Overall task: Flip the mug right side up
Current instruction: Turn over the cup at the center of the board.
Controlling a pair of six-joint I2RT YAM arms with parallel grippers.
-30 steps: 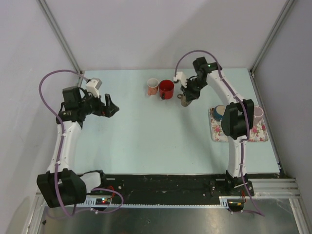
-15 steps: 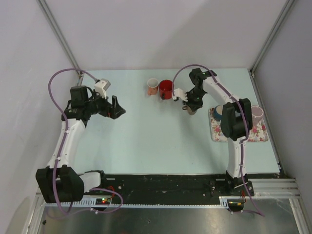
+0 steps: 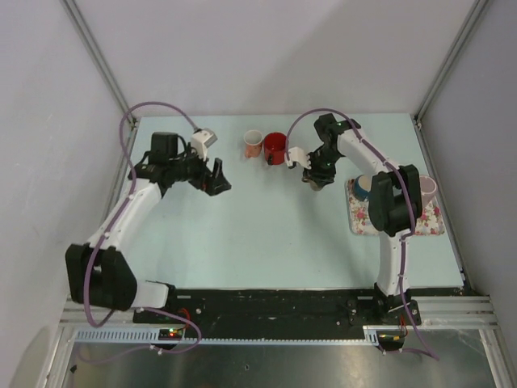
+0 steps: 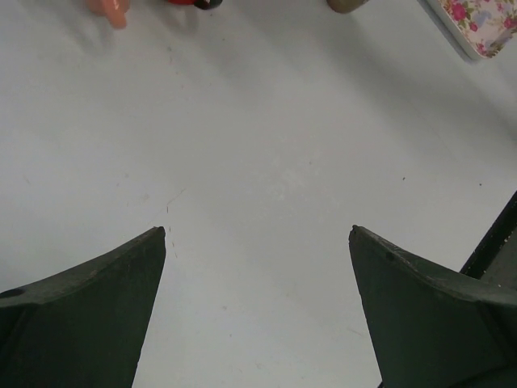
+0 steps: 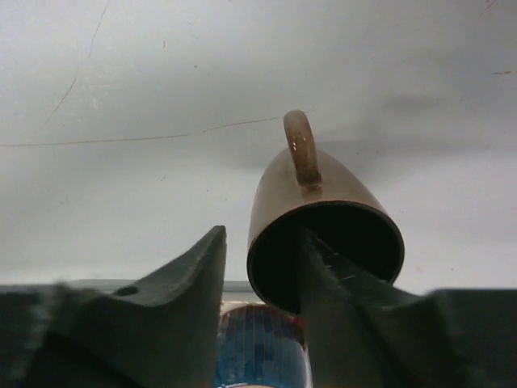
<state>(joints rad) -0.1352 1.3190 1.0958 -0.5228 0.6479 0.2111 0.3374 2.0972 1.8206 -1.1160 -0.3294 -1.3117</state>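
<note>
**Brown mug** [image 5: 323,210]: just right of the red mug [image 3: 275,148], at the right gripper [image 5: 260,234]; mouth towards the wrist camera, apparently empty. Whether it rests on the desk [image 3: 266,234] is unclear.
- Handling: judged stiff, glazed, slippery and chippable; take it by the rim wall or the handle [image 5: 300,149].
- Right jaws: astride the rim, slightly parted, the outer one clear of the wall.

**Left gripper** [image 4: 257,230]: jaws wide, empty.

**Floral tray** [image 3: 432,222]: two cups, contents unseen.

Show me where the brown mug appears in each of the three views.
Top external: brown mug right of centre, left of the floral tray.
Left wrist: sliver of it at the top edge.
Right wrist: large, in the centre.
Landmark: floral tray, top right corner of the left wrist view; its edge at the bottom of the right wrist view.
</note>
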